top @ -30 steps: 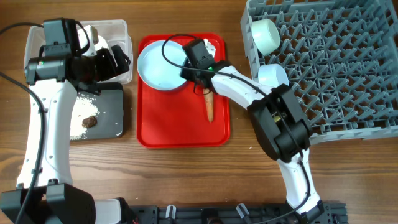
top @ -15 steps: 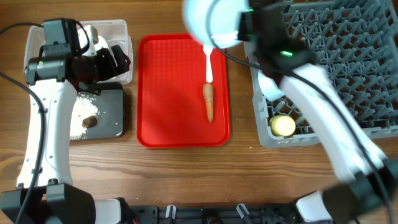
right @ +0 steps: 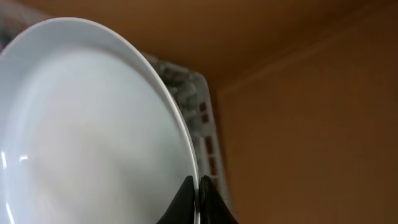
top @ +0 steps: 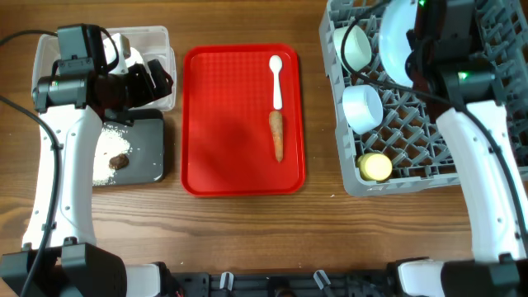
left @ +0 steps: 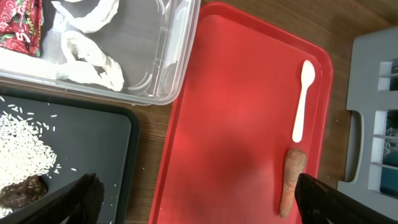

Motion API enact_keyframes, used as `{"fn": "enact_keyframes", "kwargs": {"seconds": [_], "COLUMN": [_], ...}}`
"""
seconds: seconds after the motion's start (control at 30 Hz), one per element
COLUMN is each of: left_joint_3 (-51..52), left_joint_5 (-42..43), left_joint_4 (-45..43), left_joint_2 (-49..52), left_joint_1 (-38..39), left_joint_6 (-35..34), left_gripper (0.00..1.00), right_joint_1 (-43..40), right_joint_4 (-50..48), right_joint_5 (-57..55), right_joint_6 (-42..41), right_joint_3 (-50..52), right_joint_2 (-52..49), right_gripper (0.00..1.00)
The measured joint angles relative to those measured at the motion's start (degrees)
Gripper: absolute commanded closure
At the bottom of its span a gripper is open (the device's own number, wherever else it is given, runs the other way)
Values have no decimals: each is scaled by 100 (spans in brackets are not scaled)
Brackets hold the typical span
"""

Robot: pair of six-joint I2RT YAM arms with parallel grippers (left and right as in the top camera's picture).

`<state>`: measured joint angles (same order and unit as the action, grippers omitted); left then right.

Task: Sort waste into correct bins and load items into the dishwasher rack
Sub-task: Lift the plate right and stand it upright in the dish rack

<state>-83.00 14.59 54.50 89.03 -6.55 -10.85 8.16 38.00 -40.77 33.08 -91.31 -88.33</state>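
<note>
In the grey rack [top: 507,74] sit two bowls [top: 361,107] and a yellow cup [top: 376,167] while my right jaws clamp the plate [top: 398,41] over it; spoon [top: 276,80] and carrot [top: 278,136] lie on the red tray [top: 223,124], left jaws gaping empty.

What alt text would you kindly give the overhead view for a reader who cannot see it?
The right gripper holds the plate tilted over the rack, which holds two bowls and a cup. A spoon and carrot lie on the red tray.
</note>
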Motion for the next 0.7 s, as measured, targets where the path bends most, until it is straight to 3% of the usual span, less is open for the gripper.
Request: {"fn": "enact_keyframes", "kwargs": {"seconds": [0.23, 0.47, 0.7], "left_joint_3": [0, 0, 0], "left_joint_5": [0, 0, 0], "left_joint_4": [0, 0, 0], "left_joint_2": [0, 0, 0], "left_joint_1": [0, 0, 0], "left_joint_6": [0, 0, 0], "left_gripper": [0, 0, 0], "right_joint_1": [-35, -310, -326], "right_joint_4": [-341, -785, -815], "right_joint_5": [-94, -129, 256], "right_joint_6": [1950, 2387, 2317], "right_joint_3": [4, 9, 9], "right_joint_2": [-531, -1130, -1499], "right_gripper": [96, 96, 95]}}
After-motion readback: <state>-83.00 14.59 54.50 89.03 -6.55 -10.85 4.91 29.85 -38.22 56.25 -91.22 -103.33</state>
